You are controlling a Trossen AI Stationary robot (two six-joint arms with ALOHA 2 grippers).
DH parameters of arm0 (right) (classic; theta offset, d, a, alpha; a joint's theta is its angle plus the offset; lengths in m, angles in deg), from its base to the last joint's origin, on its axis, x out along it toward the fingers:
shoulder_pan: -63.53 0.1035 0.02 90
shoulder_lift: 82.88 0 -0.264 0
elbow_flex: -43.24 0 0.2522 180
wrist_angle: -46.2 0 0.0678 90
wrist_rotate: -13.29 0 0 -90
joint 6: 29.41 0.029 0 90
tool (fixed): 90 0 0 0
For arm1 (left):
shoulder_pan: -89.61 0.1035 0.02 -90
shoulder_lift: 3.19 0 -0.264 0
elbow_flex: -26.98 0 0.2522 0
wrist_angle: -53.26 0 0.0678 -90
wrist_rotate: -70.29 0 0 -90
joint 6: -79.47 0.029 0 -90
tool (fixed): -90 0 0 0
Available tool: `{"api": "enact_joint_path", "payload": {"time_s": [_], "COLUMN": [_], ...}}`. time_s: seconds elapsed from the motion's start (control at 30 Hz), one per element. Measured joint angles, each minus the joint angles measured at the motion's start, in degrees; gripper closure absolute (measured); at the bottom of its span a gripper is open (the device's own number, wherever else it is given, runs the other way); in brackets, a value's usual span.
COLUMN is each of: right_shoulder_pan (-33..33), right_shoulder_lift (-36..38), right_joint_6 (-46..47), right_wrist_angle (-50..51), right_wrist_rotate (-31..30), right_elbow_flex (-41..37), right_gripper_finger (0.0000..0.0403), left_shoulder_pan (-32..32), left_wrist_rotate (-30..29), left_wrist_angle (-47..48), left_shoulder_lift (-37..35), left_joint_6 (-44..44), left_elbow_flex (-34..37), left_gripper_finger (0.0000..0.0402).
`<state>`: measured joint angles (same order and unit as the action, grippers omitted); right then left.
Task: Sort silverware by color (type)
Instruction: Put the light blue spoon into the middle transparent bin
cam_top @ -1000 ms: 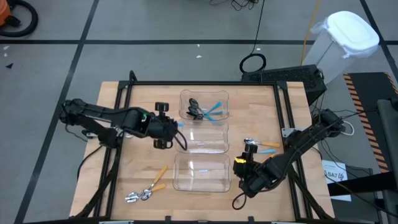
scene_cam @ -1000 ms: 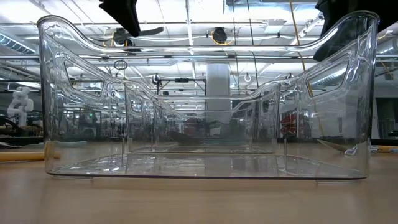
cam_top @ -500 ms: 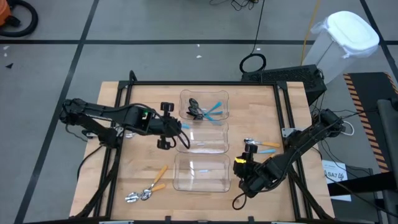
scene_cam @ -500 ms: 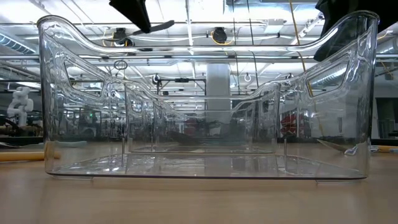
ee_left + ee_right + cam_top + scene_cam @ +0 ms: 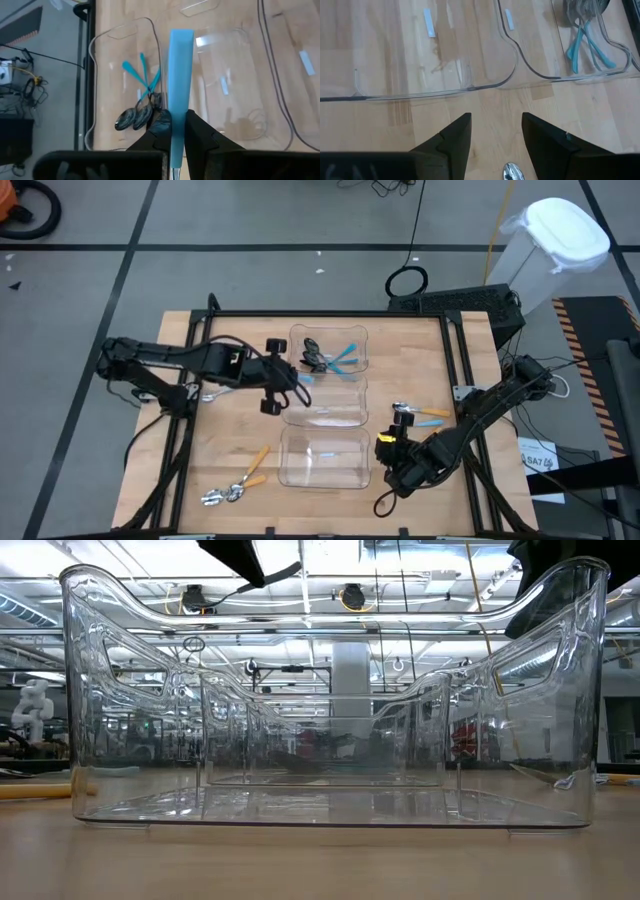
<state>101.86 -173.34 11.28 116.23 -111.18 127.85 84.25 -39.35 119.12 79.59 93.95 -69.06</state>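
Carried a little farther toward the bins over the past second, the blue-handled spoon (image 5: 180, 85) now hangs at the near edge of the far bin (image 5: 352, 332), pinched between the fingers of the left hand (image 5: 283, 376). The wrist view shows the light-blue handle standing straight up out of the clenched fingers, with the far bin right beyond it. That bin already holds several dark-bowled spoons with blue handles (image 5: 328, 357), so I'd judge this one is headed to join them and the drop is close; it only has to clear the bin's wall.

The middle bin (image 5: 328, 404) and the near bin (image 5: 325, 458) look empty of spoons. Out on the worktop (image 5: 230, 440), two orange-handled spoons (image 5: 238, 480) lie near the front left corner, well apart from the bins, and a couple more spoons (image 5: 420, 416) lie to the right of the middle bin, one blue and one orange handle showing.

Well above the worktop beside the near bin's right end waits the right hand (image 5: 385, 452), fingers spread and holding nothing, a shiny spoon bowl (image 5: 513, 171) just below them.
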Motion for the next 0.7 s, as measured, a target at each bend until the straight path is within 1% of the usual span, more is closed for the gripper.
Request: {"api": "enact_joint_path", "payload": {"time_s": [0.2, 0.37, 0.43, 0.53, 0.7], "right_shoulder_pan": [0.00, 0.00, 0.00, -0.01, -0.07], "right_shoulder_lift": [0.00, 0.03, 0.04, 0.04, 0.07], "right_joint_6": [0.08, 0.09, 0.04, -0.28, -0.28], "right_wrist_angle": [0.01, 0.04, 0.14, 0.17, 0.15], "right_wrist_rotate": [0.00, 0.00, -0.04, -0.09, -0.17], "right_elbow_flex": [0.00, 0.00, 0.00, 0.01, 0.02], "right_gripper_finger": [0.0232, 0.0232, 0.0232, 0.0232, 0.0232], "left_shoulder_pan": [2.09, 3.08, 3.25, 3.48, 3.47], "left_wrist_rotate": [0.81, 3.43, 3.74, 4.18, 4.24], "left_wrist_angle": [-2.09, -4.78, -6.04, -5.01, -6.06], "left_shoulder_lift": [0.07, 0.82, 1.82, 3.41, 6.68], "left_joint_6": [-0.63, -0.02, 0.00, 0.04, 0.23], "left_elbow_flex": [0.00, 0.00, -0.14, 0.04, -0.07], "left_gripper_finger": [0.0379, 0.0379, 0.0379, 0.0379, 0.0379]}}
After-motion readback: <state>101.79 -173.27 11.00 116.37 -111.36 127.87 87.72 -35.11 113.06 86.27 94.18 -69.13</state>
